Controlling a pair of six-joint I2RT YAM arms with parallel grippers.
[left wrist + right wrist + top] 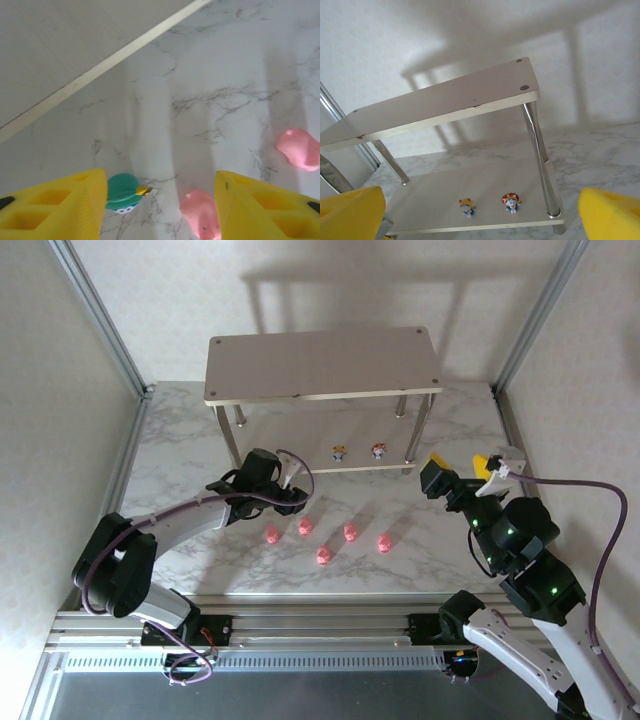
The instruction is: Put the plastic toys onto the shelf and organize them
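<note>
Within the parted left pincer, the teal figurine should be centred and the pink pig excluded before closure, while the right pincer is held agape.

1. Left arm and right arm: white shells over black joints.
2. A purple cable loops along the right arm; another cable trails the left.
3. Small green lights glow on the right arm's black housings.
4. Left gripper: yellow fingers, ribbed inside, with rectangular recesses.
5. Right gripper: blunt yellow fingers on a black body.
</note>
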